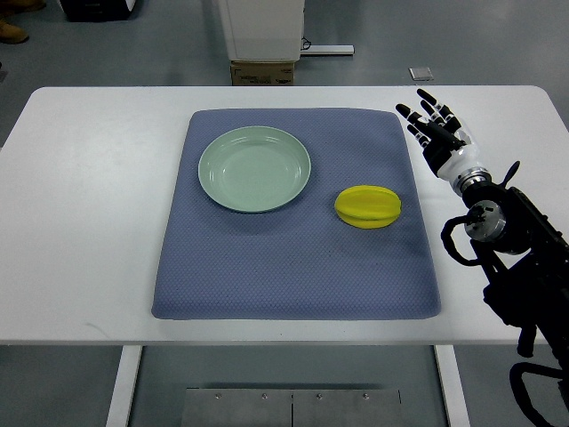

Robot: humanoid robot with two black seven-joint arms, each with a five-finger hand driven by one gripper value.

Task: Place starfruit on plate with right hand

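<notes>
One starfruit (367, 206) lies beside the plate (254, 169) — right robot hand (436, 131) apart, fingers spread, empty.

Yellow starfruit (367, 206); pale green plate (254, 168); blue-grey mat (267, 267); white table (89, 222).

A white worktop (89, 222) carried a blue-grey mat (293, 276) spread flat across its middle, just left of the right robot hand (436, 129). On the mat, a pale green plate (254, 169) sat well left of that robot hand, and a yellow starfruit (367, 206) lay nearer it.
</notes>
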